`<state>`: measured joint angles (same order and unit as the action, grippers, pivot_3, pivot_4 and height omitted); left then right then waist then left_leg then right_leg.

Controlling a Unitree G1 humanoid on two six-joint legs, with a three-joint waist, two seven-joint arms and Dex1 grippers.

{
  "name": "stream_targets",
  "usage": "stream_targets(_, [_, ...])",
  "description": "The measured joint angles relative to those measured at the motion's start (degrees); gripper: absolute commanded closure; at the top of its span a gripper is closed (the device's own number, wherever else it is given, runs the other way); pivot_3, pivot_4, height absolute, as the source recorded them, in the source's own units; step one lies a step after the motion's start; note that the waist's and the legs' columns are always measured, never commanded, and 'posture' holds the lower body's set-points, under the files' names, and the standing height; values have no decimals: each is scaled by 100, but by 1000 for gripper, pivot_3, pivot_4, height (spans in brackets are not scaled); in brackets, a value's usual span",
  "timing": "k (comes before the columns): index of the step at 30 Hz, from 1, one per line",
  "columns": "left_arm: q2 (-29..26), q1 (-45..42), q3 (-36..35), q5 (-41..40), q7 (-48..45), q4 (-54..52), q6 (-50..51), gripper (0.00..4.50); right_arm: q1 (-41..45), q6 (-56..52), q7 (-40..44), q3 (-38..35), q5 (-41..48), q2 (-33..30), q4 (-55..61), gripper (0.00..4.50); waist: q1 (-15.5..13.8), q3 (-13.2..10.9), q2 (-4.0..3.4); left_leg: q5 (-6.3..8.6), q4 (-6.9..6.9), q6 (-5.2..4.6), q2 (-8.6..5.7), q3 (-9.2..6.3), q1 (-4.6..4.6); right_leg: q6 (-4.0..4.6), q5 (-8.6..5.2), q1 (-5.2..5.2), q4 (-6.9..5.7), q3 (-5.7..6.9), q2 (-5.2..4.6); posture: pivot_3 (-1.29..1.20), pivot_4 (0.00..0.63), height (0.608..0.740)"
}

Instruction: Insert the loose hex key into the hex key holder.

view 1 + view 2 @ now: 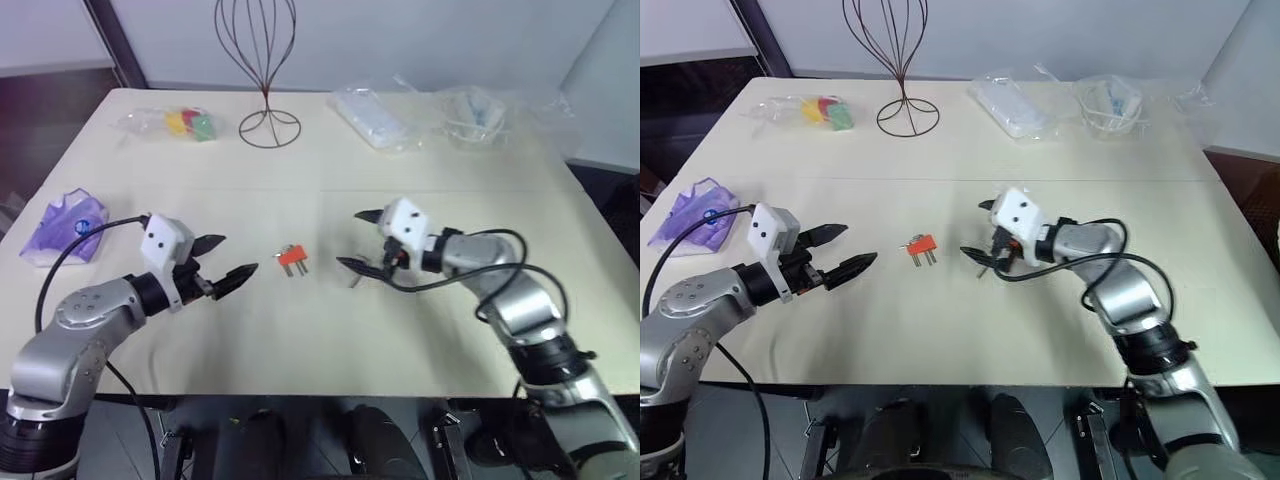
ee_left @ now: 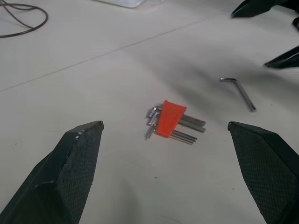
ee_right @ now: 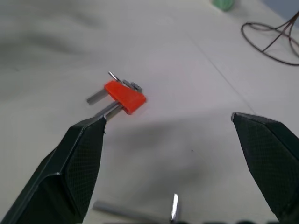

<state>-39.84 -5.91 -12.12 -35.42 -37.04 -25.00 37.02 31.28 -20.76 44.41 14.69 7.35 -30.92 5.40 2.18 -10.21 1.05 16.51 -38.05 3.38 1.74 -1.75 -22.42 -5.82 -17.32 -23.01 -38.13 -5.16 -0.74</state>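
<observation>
Hands flank the work, and going from the robot's left: the left hand [image 1: 222, 263] hovers low over the pale surface [image 1: 330, 340] with its two black fingers spread apart and nothing between them, pointed toward the middle. Next comes the hex key holder [image 1: 292, 257], a small orange block lying flat near the middle of the surface, between the two hands and touched by neither; its short grey keys stick out toward the near edge. Just beyond it toward the right lies the loose hex key [image 2: 239, 91], a thin L-shaped rod resting on the surface near the holder but apart from it, close under the right hand [image 1: 358, 242]. That hand also has its fingers wide apart and holds nothing. I judge this to be the reaching step, before any pick-up: the key is still on the surface and not yet in its slot. The next move calls for lowering the right hand so one finger sits on each side of the thin rod, then closing; a flat, slim rod may slip or skid, and the holder will probably need steadying by the left hand. By count: one holder, one loose key, two hands, and perhaps four or five short keys in the block, though they overlap too much to be sure.
</observation>
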Motion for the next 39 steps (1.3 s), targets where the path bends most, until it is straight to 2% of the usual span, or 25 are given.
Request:
stream_targets(7, [2,41,-4,44,99,-75,0,32,268,1004,-428,571,-869,839,-1656,0,38,0,0,0,1,0,0,0,-1,0,1,-10,-8,-1,-5,0,150,740])
stream_targets(14, [0,82,-15,53,120,-120,2,32,640,1810,-756,634,-1297,1302,-2735,0,44,0,0,0,2,1,0,-2,0,0,1,-12,-11,-2,-4,0,150,740])
stream_targets(20, [-1,107,-17,107,133,-176,2,32,701,1992,-706,629,-1356,1642,-2983,0,62,0,0,0,5,1,1,-5,2,0,1,-13,-14,-2,-2,0,150,740])
stream_targets(28, [-1,107,-24,117,214,-201,1,32,719,1694,-392,686,-1333,2079,-2987,0,104,0,-1,0,7,1,4,-9,2,0,2,-17,-19,-2,-2,0,150,740])
stream_targets(39, [2,114,-28,129,243,-214,-13,32,873,1557,-325,641,-1354,2244,-3237,0,187,2,-1,0,10,1,3,-10,5,0,2,-17,-21,-1,-1,0,150,740])
